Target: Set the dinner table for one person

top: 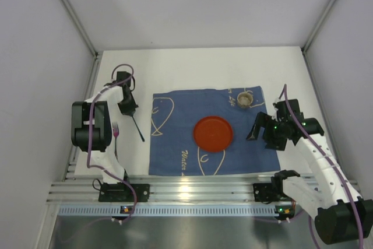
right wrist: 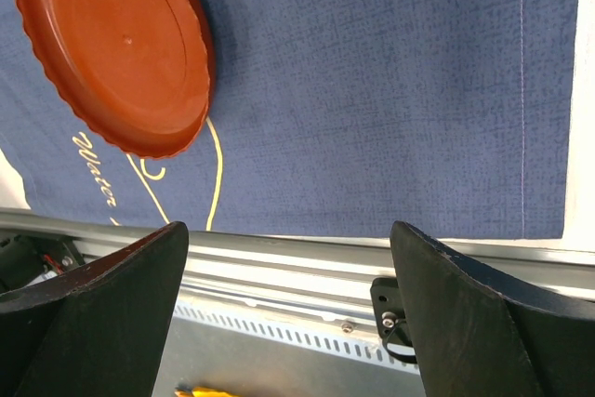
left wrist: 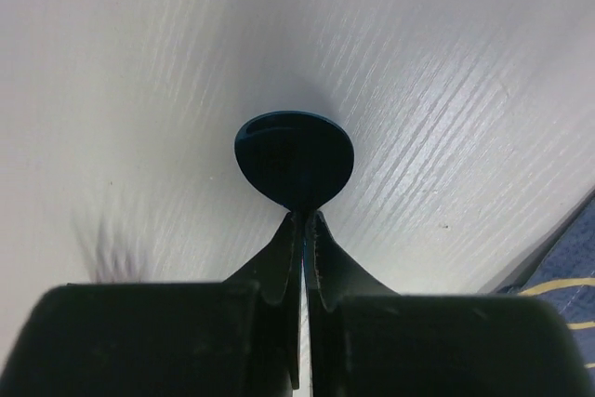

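White table [top: 192,68]: walled on three sides, with a blue placemat [top: 175,144] lying at its middle, close to the arm bases.
On the placemat: red plate [top: 213,133] centred, small cup [top: 245,98] at the far right corner.
Left of the placemat: pink fork [top: 116,129] on the table; left pincer [left wrist: 304,222] clamped on a dark spoon [left wrist: 293,160] just behind its bowl.
Right pincer [right wrist: 288,239]: spread wide, empty, over the placemat's near right part.
Risk: with so narrow a grip, the long handle may swing or slip and knock the fork askew.
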Tool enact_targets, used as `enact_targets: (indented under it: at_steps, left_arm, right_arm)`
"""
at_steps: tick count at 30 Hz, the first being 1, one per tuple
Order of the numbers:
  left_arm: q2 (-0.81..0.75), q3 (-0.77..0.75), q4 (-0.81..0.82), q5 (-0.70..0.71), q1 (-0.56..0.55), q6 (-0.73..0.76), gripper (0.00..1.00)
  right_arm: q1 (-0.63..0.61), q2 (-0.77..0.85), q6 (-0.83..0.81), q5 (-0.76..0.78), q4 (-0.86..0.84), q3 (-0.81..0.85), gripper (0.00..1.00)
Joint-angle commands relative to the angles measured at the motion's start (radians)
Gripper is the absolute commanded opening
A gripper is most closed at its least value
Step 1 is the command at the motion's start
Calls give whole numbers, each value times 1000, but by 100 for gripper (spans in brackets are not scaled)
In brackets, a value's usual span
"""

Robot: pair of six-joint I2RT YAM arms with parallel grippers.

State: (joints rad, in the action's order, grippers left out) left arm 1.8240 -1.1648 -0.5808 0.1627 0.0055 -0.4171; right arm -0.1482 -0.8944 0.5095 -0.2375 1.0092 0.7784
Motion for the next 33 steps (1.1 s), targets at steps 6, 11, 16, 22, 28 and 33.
enact_targets:
  at_steps: [6,11,16,22,28,33]
  left_arm:
    - [38,-15,90,23,-1,23,0]
    - [-63,-119,0,52,-33,24,0]
    - [-179,-278,-131,5,-91,11,0]
    - [-310,-349,-191,-6,-264,-92,0]
    - [-244,-366,-177,41,-634,-276,0]
    - [-126,-462,-108,38,-827,-393,0]
  right_arm:
    - [-4,29,0,-5,-23,5,90]
    - [-4,69,3,-8,0,21,90]
    - [-4,115,1,-2,26,28,90]
    - [-5,192,27,4,69,28,91]
    - [-4,241,83,56,192,82,93]
    - [-5,298,96,105,281,192,100]
